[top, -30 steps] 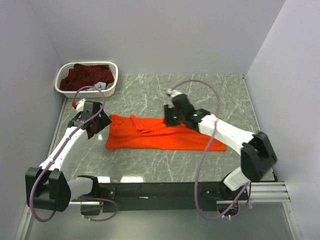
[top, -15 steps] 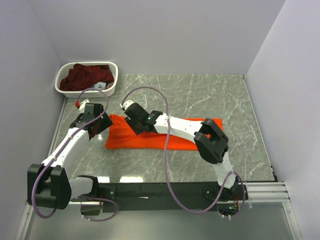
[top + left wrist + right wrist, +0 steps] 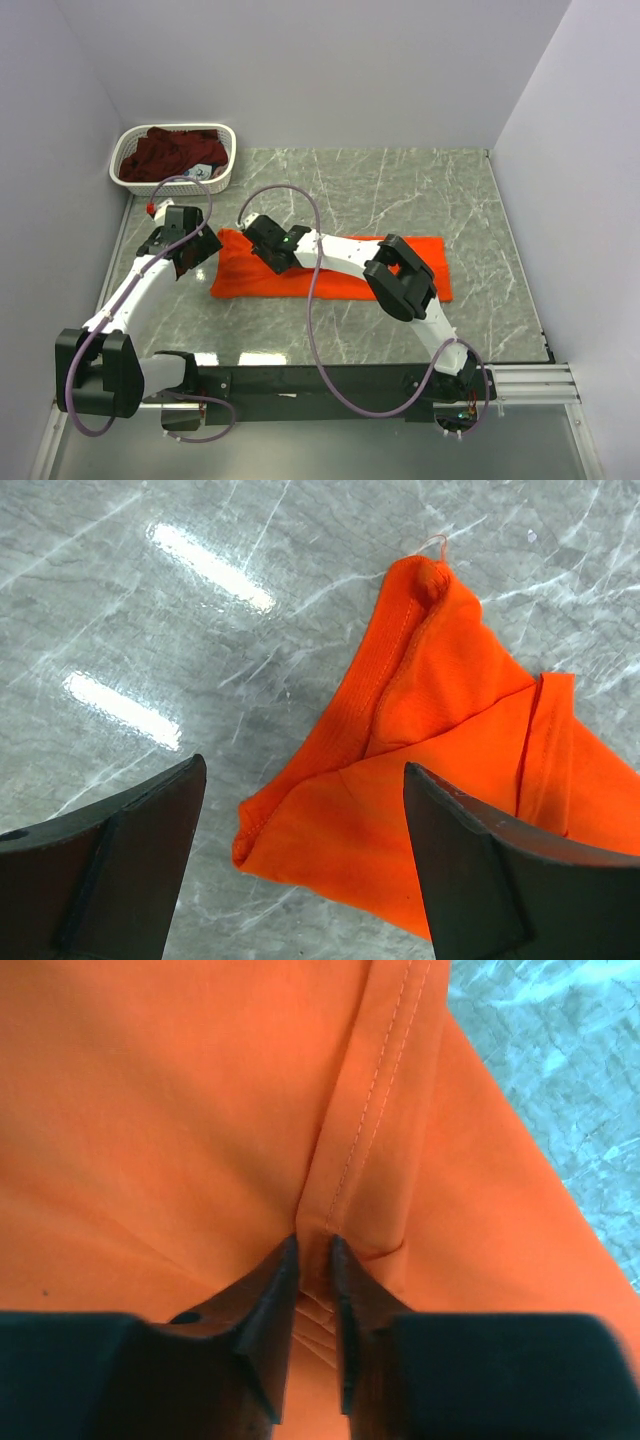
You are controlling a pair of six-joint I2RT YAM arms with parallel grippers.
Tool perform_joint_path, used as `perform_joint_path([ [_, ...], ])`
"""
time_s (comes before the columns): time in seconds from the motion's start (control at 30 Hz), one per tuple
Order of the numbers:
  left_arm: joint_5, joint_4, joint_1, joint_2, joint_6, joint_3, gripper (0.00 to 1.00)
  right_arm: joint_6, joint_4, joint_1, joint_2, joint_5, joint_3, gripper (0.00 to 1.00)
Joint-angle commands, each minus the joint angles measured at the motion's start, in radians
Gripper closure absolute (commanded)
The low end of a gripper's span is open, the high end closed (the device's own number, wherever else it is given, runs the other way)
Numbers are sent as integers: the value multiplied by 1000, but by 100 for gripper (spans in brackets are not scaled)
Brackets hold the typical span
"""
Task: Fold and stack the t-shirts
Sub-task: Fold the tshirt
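We judged the job under halfway. The orange t-shirt [image 3: 255, 280] lay near the middle of the bench [image 3: 400, 190] as a long flat band running from 9 to 3 o'clock. It seemed to be folded lengthwise but not yet brought down to a compact packet.

The right tool [image 3: 313, 1243] reached across to the band's 10 o'clock end, its fingers nearly together and pinching a stitched fold of the orange cloth. The left tool [image 3: 302, 780] hung spread wide over the shirt's 9 o'clock corner, gripping nothing.

At the bench's 10 o'clock corner stood the white basket [image 3: 228, 160], with the maroon t-shirt [image 3: 170, 155] crumpled inside, unfolded. Nothing was stacked yet.
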Motion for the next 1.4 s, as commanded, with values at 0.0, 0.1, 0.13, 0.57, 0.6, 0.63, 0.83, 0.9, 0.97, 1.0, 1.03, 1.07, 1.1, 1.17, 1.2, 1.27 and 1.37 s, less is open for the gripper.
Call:
perform_joint_path([
  [0.0,15,24,5,0,5,5,15,-14,-2,2,-23,29,31,75],
  [0.1,19,23,5,2,5,5,15,-14,16,2,-54,36,8,85],
  [0.13,21,23,7,2,5,4,15,-41,16,2,-57,40,10,87],
  [0.57,30,23,7,15,8,5,15,-38,38,0,-178,-4,-30,100],
  [0.6,30,23,7,15,8,5,15,-37,39,0,-195,-6,-42,100],
  [0.63,30,23,7,17,8,5,15,-35,44,-1,-204,-9,-50,100],
  [0.83,35,24,9,18,11,5,15,-25,61,2,-255,-59,-113,100],
  [0.9,36,24,8,20,9,4,15,-25,67,2,-261,-79,-139,100],
  [0.97,41,27,9,21,11,4,15,-25,81,2,-260,-92,-157,100],
  [1.0,53,32,9,21,13,4,15,1,84,3,-252,-98,-168,100],
  [1.03,64,36,9,21,11,1,15,4,91,3,-247,-102,-174,100],
  [1.07,79,41,9,21,10,-1,16,6,99,3,-243,-104,-180,100],
  [1.1,116,44,9,20,0,-1,17,8,107,3,-231,-101,-191,100],
  [1.17,171,75,9,20,-42,-15,18,14,127,2,-221,-93,-197,100],
  [1.2,249,93,9,26,-61,-19,23,15,136,0,-212,-86,-205,100],
  [1.27,311,154,7,46,-113,-26,30,17,151,-1,-206,-72,-207,100],
  [1.37,377,197,5,139,-152,10,40,34,176,-12,-197,-66,-211,100],
])
